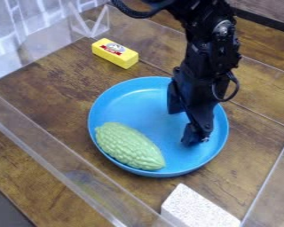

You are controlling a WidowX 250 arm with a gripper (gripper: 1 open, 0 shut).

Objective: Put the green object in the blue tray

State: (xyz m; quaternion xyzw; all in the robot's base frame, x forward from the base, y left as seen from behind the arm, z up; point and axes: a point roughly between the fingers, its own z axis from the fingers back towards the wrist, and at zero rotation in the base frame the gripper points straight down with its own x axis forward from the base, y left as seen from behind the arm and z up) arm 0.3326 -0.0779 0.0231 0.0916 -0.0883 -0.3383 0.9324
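Observation:
The green object point(129, 145), a bumpy oval lump, lies inside the blue tray point(130, 96) against its front-left rim. My gripper point(187, 121) hangs over the right half of the tray, pointing steeply down, a short way right of the green object. Its black fingers point(195, 135) stand apart with nothing between them; the lower tip is close to the tray's floor. The gripper is not touching the green object.
A small yellow block point(114, 52) with a red label lies on the wooden table behind the tray at the upper left. A white spongy block point(194, 210) sits at the front edge. Clear plastic walls point(38, 133) run along the left and front sides.

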